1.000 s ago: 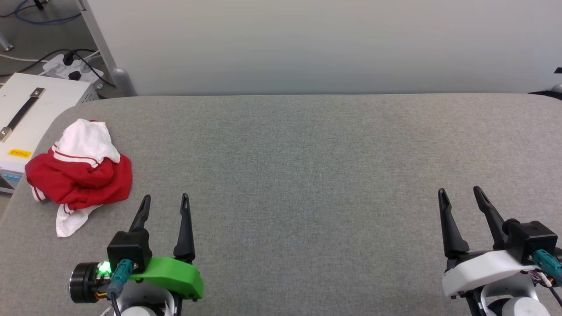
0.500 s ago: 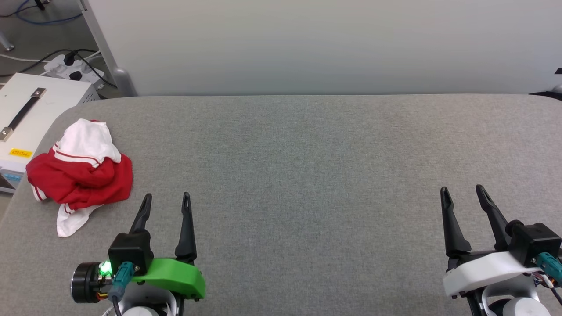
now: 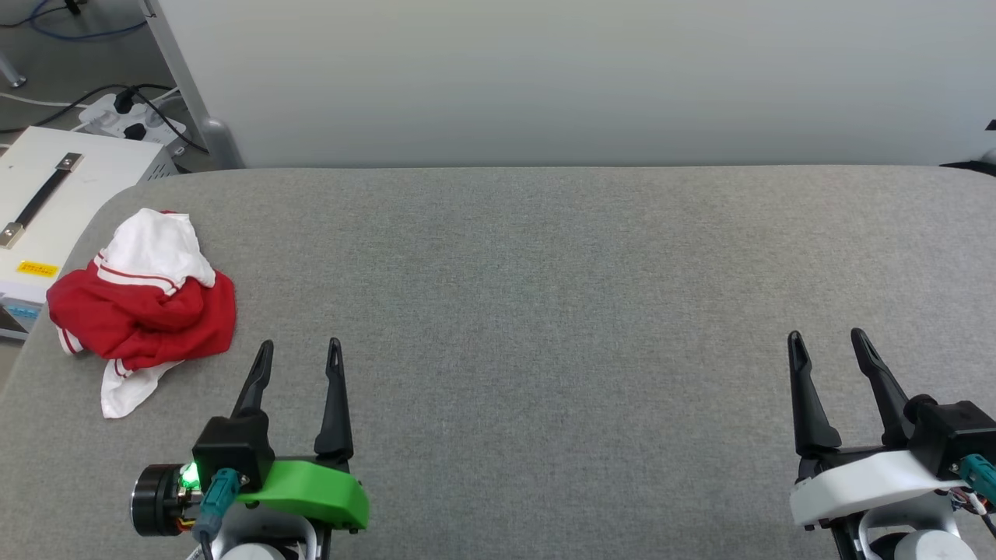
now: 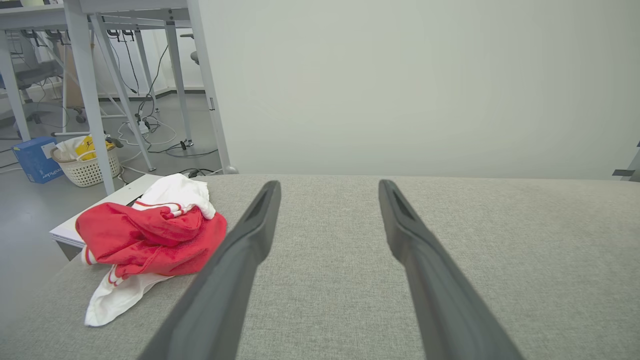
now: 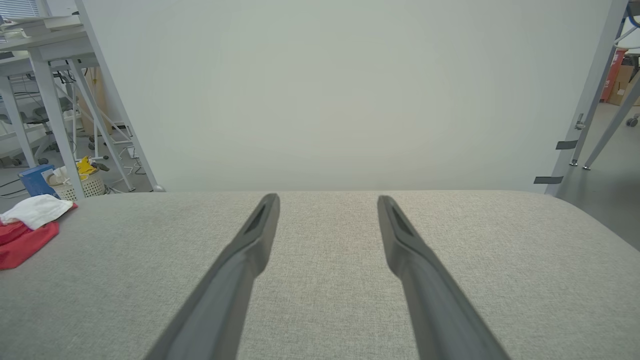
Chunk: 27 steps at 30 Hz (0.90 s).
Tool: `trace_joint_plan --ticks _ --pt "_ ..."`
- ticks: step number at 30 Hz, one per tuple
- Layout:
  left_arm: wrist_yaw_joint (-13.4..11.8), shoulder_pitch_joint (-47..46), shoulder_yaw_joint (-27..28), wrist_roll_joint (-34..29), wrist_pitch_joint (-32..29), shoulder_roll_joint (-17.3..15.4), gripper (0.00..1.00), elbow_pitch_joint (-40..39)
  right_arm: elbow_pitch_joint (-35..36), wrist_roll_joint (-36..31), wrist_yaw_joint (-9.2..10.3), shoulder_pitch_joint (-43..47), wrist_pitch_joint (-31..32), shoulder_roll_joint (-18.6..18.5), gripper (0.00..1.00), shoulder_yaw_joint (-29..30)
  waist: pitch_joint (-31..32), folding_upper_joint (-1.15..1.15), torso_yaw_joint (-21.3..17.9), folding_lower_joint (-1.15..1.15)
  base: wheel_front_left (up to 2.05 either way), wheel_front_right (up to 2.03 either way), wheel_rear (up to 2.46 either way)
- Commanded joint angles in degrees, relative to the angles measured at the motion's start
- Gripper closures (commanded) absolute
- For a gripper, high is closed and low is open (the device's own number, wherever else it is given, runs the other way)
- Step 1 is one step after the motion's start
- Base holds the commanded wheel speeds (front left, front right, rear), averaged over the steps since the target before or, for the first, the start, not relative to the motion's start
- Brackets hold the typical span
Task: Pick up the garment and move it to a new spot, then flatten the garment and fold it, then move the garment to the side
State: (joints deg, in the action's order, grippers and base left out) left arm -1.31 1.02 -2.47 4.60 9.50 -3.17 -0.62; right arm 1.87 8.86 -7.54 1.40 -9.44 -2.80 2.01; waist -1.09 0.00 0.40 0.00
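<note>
The garment (image 3: 144, 307) lies crumpled in a red and white heap at the left end of the grey padded table (image 3: 545, 272), close to its left edge. In the left wrist view the garment (image 4: 150, 237) sits just left of the fingers; in the right wrist view the garment (image 5: 25, 230) shows at the far left edge. My left gripper (image 3: 299, 351) hovers open at the lower left, a short way right of and nearer than the heap, nothing between its fingers. My right gripper (image 3: 825, 342) stands open at the lower right, far from the cloth.
A white case with a black strap handle (image 3: 47, 202) stands off the table's left corner, with a power strip and cables (image 3: 128, 117) on the floor behind. A pale partition wall (image 3: 545, 78) runs along the table's far edge. Desk legs and a basket (image 4: 87, 162) lie beyond.
Both grippers have stayed almost still. The garment has not moved.
</note>
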Motion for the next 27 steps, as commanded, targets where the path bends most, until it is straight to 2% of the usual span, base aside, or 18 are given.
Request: trace_joint_plan --ticks 1,27 --pt "-0.29 -0.8 -0.15 0.28 0.55 0.19 0.0 0.06 -0.22 0.43 0.04 0.74 -0.67 -0.06 0.0 0.21 -0.01 0.0 -0.02 0.0 0.0 0.0 0.0" --pt "-1.38 -0.88 -0.98 -0.12 3.65 0.26 0.0 1.3 -2.31 -1.1 0.05 1.2 -3.73 -0.07 0.0 0.32 -0.82 0.0 -0.04 0.0 0.0 0.0 0.0"
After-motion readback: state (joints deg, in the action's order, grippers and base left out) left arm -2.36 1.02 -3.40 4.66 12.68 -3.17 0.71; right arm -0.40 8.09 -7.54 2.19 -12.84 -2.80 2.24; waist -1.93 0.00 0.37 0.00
